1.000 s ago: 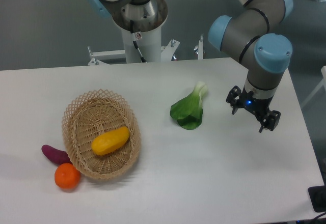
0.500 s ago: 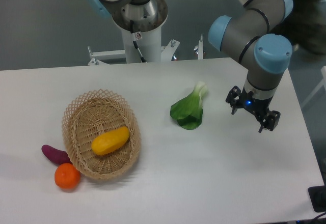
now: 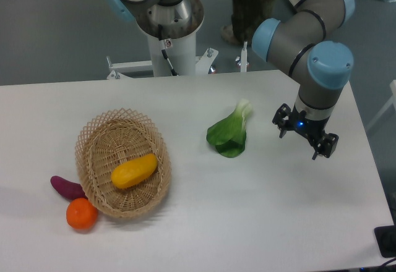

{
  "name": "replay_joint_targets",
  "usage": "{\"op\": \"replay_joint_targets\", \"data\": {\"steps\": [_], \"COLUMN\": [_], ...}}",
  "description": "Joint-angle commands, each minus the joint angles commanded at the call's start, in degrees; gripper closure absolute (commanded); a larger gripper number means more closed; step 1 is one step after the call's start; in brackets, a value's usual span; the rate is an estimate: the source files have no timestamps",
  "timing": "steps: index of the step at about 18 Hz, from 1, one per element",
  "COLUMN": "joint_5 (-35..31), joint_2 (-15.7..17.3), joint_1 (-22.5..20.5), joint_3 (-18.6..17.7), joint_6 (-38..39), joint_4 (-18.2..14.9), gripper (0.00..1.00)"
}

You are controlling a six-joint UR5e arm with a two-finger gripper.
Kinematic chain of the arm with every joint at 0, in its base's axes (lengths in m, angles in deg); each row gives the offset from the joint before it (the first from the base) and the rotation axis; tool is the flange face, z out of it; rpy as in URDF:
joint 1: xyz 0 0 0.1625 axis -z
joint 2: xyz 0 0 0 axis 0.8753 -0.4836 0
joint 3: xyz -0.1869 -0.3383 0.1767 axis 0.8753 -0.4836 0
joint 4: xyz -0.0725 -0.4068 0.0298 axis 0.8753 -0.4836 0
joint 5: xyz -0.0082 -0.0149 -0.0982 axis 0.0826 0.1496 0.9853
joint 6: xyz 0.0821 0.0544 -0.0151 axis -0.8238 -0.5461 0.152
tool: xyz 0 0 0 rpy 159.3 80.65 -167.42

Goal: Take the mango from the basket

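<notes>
One mango (image 3: 134,170) far from fingers (image 3: 285,128)

Single fixed view: elevated, in front of the table (image 3: 185,235), looking down and across it toward the arm's pedestal (image 3: 168,31) at the far edge. Medium range; nearly the whole tabletop fits in frame, right edge included. Grey floor behind. No second view shares the scene.
</notes>
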Motion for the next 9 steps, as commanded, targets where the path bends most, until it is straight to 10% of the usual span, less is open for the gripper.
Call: {"op": "replay_joint_targets", "data": {"steps": [9], "joint_5": [1.1], "joint_2": [-0.5], "joint_1": [4.0], "joint_3": [-0.5], "joint_6": [8.4], "joint_4": [0.0], "gripper": [0.00]}}
